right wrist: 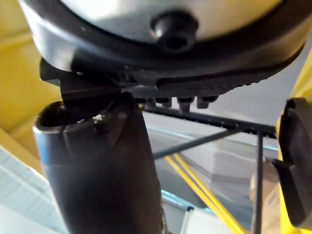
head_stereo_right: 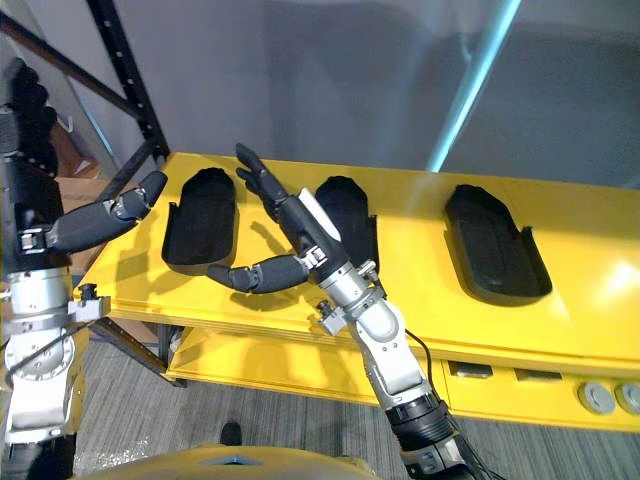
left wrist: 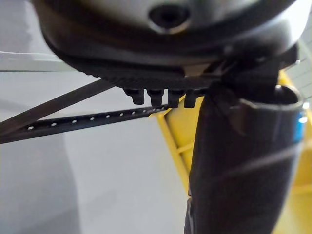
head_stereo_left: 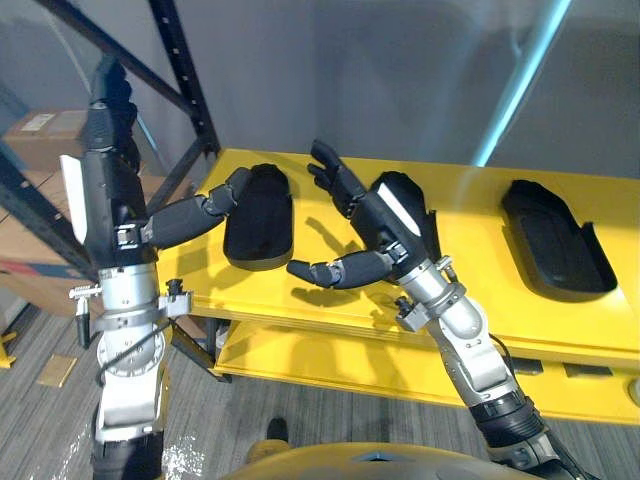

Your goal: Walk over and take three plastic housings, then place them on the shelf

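Three black plastic housings lie in a row on the yellow shelf point(head_stereo_left: 470, 215): the left housing point(head_stereo_left: 258, 215), the middle housing point(head_stereo_right: 350, 215) and the right housing point(head_stereo_left: 555, 240). My left hand point(head_stereo_left: 105, 200) is raised at the shelf's left end, open, its thumb stretched toward the left housing without touching it. My right hand point(head_stereo_left: 385, 220) hovers open in front of the middle housing, fingers spread upward and thumb pointing left, holding nothing. The edge of a housing point(right wrist: 295, 161) shows past the right thumb in the right wrist view.
A black rack upright with diagonal braces point(head_stereo_left: 185, 80) stands at the shelf's left end. Cardboard boxes point(head_stereo_left: 40, 135) sit behind it. A lower yellow tier point(head_stereo_left: 330, 365) juts out beneath the shelf. A grey wall backs the shelf.
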{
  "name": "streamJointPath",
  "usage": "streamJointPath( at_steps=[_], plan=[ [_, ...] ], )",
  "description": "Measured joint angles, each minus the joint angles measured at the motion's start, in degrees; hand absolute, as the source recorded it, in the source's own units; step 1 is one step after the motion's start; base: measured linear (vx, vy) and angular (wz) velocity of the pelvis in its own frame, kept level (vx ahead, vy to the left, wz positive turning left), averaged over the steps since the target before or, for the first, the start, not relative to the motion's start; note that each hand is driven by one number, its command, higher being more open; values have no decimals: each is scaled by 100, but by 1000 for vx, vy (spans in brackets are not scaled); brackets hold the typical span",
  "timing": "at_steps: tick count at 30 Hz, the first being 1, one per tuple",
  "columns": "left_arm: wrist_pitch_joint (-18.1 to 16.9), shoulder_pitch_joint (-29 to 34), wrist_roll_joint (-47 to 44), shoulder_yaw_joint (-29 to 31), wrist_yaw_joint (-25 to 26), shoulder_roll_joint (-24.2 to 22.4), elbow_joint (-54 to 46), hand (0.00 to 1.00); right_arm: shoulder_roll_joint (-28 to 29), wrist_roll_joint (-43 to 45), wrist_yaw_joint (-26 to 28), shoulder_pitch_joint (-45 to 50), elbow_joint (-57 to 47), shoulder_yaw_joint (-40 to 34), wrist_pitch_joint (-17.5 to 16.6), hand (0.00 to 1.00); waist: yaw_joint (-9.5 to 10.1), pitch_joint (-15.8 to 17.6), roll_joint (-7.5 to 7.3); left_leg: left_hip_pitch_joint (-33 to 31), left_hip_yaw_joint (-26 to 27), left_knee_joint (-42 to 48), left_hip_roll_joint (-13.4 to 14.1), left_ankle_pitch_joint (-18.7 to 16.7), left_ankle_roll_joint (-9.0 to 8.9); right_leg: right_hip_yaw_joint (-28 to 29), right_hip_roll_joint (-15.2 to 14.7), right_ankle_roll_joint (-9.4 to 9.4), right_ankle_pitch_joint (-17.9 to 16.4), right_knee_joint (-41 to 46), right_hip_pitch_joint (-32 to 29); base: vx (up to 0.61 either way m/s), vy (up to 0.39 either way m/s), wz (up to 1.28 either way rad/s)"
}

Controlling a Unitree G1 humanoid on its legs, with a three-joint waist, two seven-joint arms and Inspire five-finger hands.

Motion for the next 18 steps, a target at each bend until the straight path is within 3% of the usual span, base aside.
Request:
streamJointPath(
  at_steps=[6, 9, 14, 18],
  plan=[
    [-428, 612, -60, -12, 434, -598, -477, 100, -6, -913, -464, -50, 526, 601, -8, 100, 244, 15, -15, -99, -229, -2, 18, 2, -31, -230, 45, -48, -81, 4, 61, -51, -26, 20],
    [-658, 853, -259, -16, 472, -774, -488, 100, -6, -1162, -901, -247, 881, 690, -71, 100, 385, 91, -94, -227, -413, -1, 32, 67, -19, -425, 88, -49, -90, 5, 63, -72, -41, 30],
    [-802, 1031, -247, -45, 452, -791, -944, 100, -28, -1445, -1374, -827, 1412, 718, -112, 100, 593, 286, -275, -390, -559, -1, 19, 136, -2, -605, 104, -50, -90, 5, 38, -33, -19, 24],
    [-928, 1034, -252, -27, 465, -779, -1103, 100, -7, -1780, -1639, -968, 1525, 765, -118, 100, 707, 365, -328, -448, -637, -1, -17, 148, 4, -682, 93, -60, -96, 5, 40, 19, -17, 13]
  ],
)
